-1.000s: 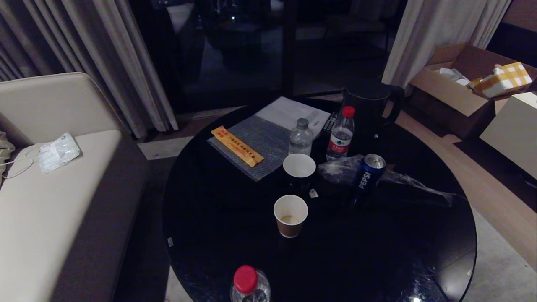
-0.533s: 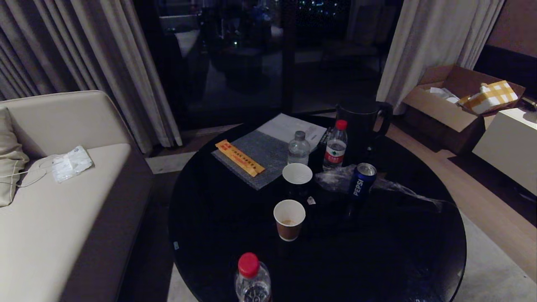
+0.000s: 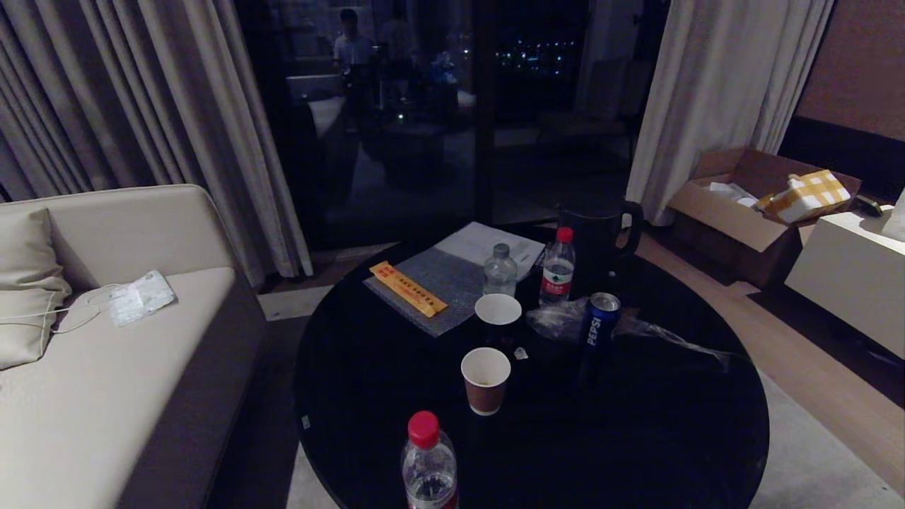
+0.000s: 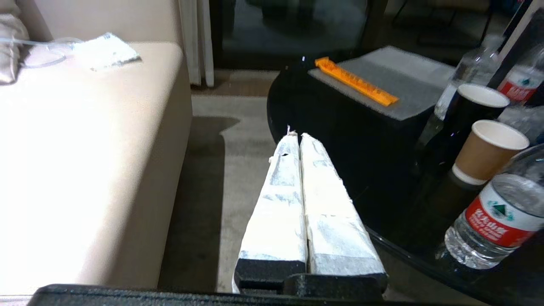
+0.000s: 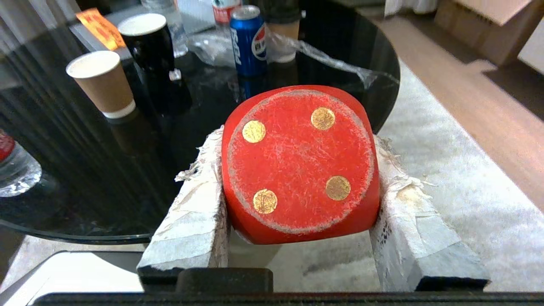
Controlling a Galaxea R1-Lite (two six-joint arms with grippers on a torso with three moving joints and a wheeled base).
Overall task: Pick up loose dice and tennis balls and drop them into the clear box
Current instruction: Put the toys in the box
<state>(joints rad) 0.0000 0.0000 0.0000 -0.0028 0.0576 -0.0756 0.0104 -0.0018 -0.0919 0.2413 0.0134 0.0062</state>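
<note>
In the right wrist view my right gripper (image 5: 297, 146) is shut on a red die (image 5: 299, 163), whose four-pip face with gold dots is turned toward the camera. The die hangs near the rim of the round black table (image 5: 63, 178), over pale carpet. My left gripper (image 4: 297, 136) is shut with nothing in it and hangs beside the table's edge (image 4: 340, 127), between the table and the sofa. Neither arm shows in the head view. The tennis balls and the clear box are out of view.
The black table (image 3: 636, 438) carries two paper cups (image 3: 485, 379), a Pepsi can (image 3: 594, 322), three water bottles (image 3: 428, 466), a dark kettle (image 3: 597, 237), a crumpled plastic bag and a grey mat. A beige sofa (image 3: 85, 367) stands left. A cardboard carton (image 3: 735, 212) sits at the back right.
The whole head view has shifted: the camera has drawn back and tilted up, so the table sits lower and smaller and more window shows. Nothing on the table has moved.
</note>
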